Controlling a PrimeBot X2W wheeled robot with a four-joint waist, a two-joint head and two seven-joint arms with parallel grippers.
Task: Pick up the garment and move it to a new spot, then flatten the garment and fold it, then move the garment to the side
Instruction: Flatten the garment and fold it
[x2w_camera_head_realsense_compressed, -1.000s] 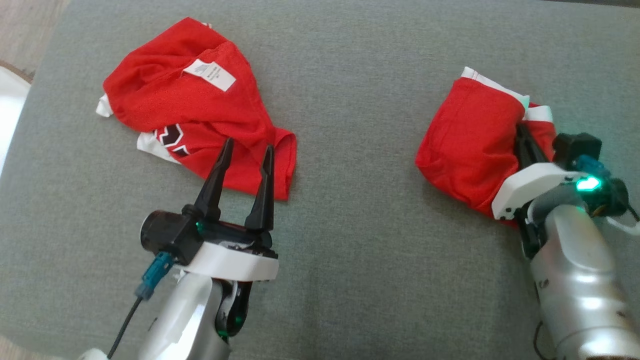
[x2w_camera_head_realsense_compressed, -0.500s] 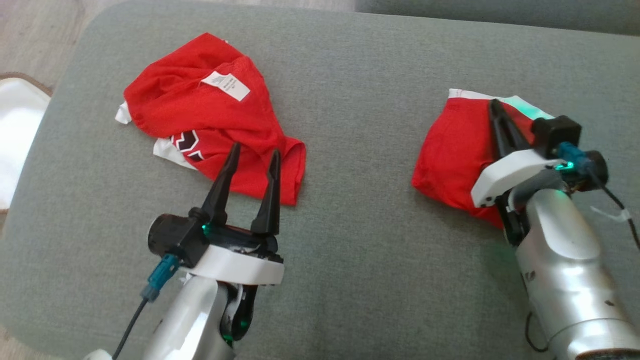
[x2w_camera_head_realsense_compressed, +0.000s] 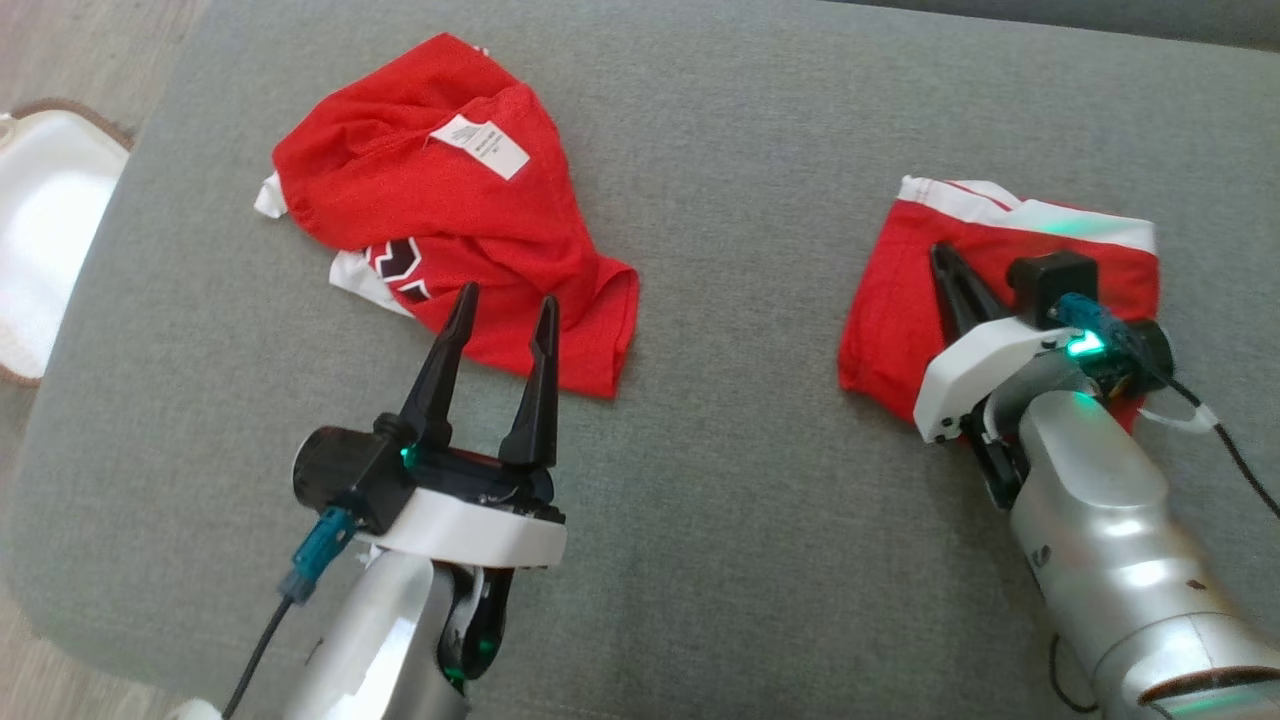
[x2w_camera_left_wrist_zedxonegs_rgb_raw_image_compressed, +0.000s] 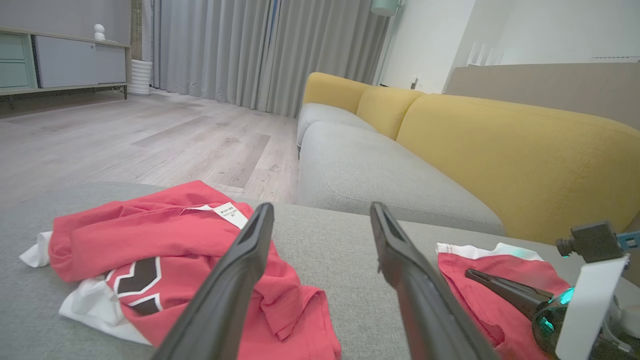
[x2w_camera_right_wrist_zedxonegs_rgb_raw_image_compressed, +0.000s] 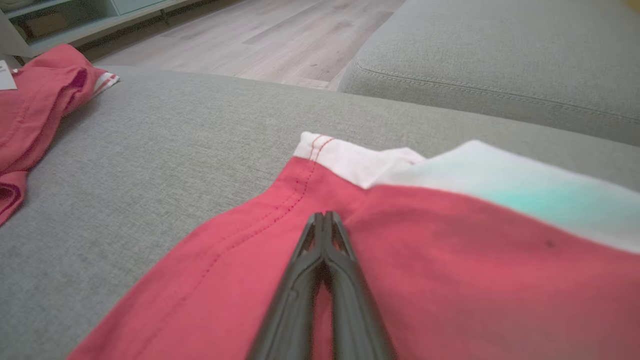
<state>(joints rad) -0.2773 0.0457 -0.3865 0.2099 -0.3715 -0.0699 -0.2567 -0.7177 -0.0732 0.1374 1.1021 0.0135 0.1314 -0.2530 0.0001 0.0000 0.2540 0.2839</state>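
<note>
Our right jaws (x2w_camera_head_realsense_compressed: 940, 258) are clenched empty, tips resting on the folded garment (x2w_camera_head_realsense_compressed: 890, 300) at the grey cushion's (x2w_camera_head_realsense_compressed: 740, 300) right. Our left jaws (x2w_camera_head_realsense_compressed: 508, 297), released, hover over a crumpled red jersey (x2w_camera_head_realsense_compressed: 430, 200).

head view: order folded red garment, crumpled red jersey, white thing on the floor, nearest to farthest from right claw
1. folded red garment, right of the cushion, directly under the right claw
2. crumpled red jersey, upper left of the cushion
3. white thing, on the floor past the cushion's left edge
</note>
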